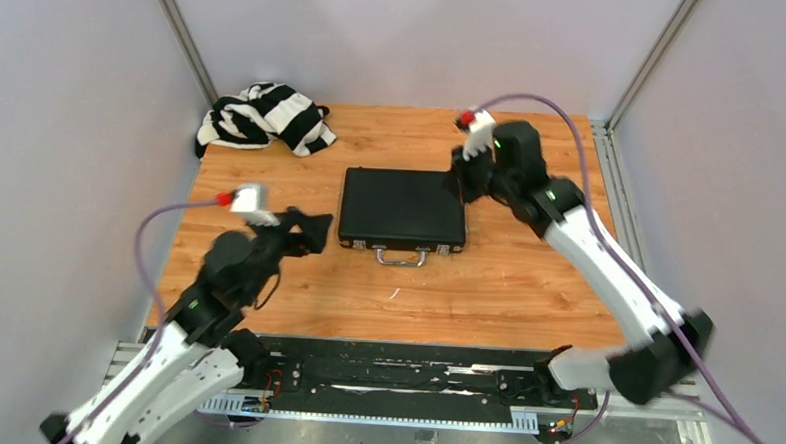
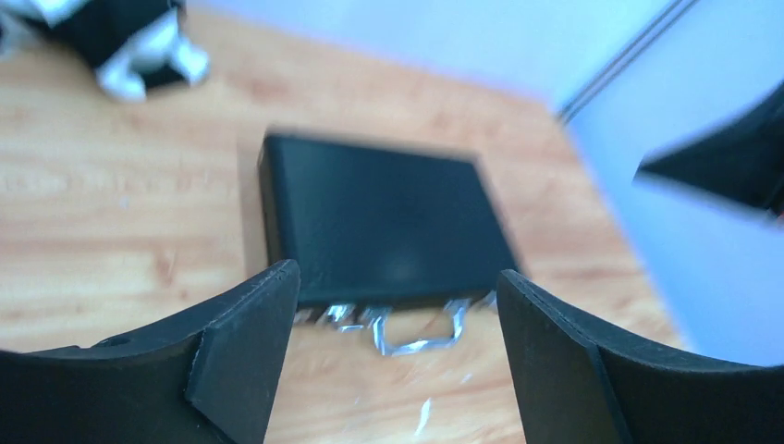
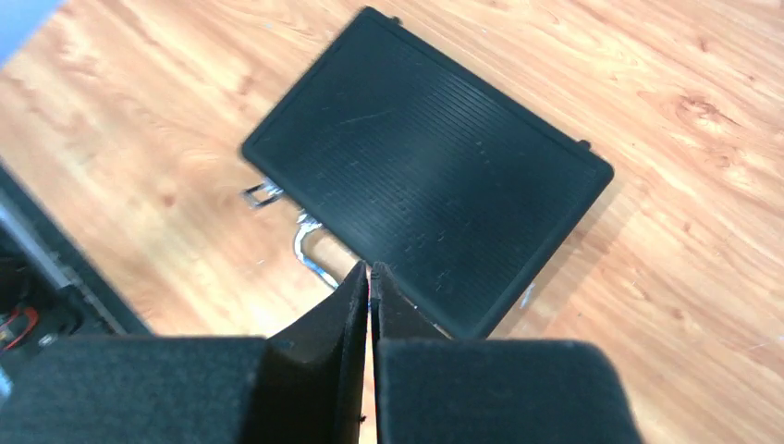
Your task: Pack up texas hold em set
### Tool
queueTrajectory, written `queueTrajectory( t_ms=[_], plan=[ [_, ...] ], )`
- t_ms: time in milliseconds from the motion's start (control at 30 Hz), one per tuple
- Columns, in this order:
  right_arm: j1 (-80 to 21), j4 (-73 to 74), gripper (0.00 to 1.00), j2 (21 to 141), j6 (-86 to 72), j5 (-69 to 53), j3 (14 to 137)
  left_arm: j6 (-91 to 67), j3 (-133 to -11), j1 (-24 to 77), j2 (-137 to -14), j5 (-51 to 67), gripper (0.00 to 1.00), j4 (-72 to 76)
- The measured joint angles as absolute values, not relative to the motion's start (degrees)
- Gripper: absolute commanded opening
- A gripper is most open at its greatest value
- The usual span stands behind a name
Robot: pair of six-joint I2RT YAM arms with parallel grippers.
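**Desk:** Where is the set on your screens?

**Me:** The small black rectangular briefcase (image 1: 403,209) lies flat and shut in the middle of the pale wood-grain table (image 1: 506,297). Its curved silver metal handle (image 1: 401,257) and silver latches (image 1: 360,246) face the arm bases. I see no chips, cards or dice lying loose, so I judge they are inside, though the lid hides that.

**Desk:** And the claws?

**Me:** My left gripper (image 2: 398,277) hangs high, just off the case's left end. Its two black fingers (image 2: 245,324) are spread wide with nothing between them. It points along the lid, and I read that as lined up to steady that end.

My right gripper (image 3: 370,273) is at the far right corner of the case. Its pads are pressed flat together and hold nothing. A pinched tip like that suits pushing better than grasping. It doesn't touch the lid.

**Desk:** What is the surface like?

**Me:** The lid is a hard shell with fine parallel ribbing, matte, with a few light scuffs. The corners are rounded, and two small hinge bumps sit on the far edge. It should slide easily on the smooth wood, so I'd brace one end before working the latches.

**Desk:** Anything else around?

**Me:** A crumpled black-and-white striped cloth (image 1: 265,116) sits at the far left corner, soft and well apart from the case.
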State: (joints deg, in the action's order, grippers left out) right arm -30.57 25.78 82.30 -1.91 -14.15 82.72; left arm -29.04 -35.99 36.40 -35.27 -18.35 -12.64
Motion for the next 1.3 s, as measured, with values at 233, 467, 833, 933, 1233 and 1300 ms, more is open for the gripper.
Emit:
queueTrajectory(
  t_ms=[233,467,833,933,1233,1300],
  plan=[
    [-31.55,15.51,0.01,56.82,-6.52,-13.04,61.95,-29.56,-35.22,36.62,-20.64,-20.16,0.84,-7.97],
    [-31.55,4.80,0.01,57.39,-10.72,-13.89,46.24,-30.57,-31.16,36.73,-48.14,-10.76,0.84,4.36],
    [-31.55,-11.20,0.01,68.84,-15.46,-13.87,33.12,-30.55,-37.54,35.81,-81.10,-8.86,0.88,16.78],
    [-31.55,-12.38,0.01,75.31,-16.84,-13.43,29.67,-33.36,-39.42,32.60,-87.72,-6.15,0.88,22.76],
    [-31.79,-12.12,0.01,77.69,-18.46,-10.52,28.14,-38.24,-35.42,30.06,-90.45,-2.59,0.88,35.62],
    [-31.79,-11.44,0.01,75.42,-18.72,-11.81,28.34,-38.39,-34.89,30.06,-90.13,-2.52,0.88,36.18]
  ],
)
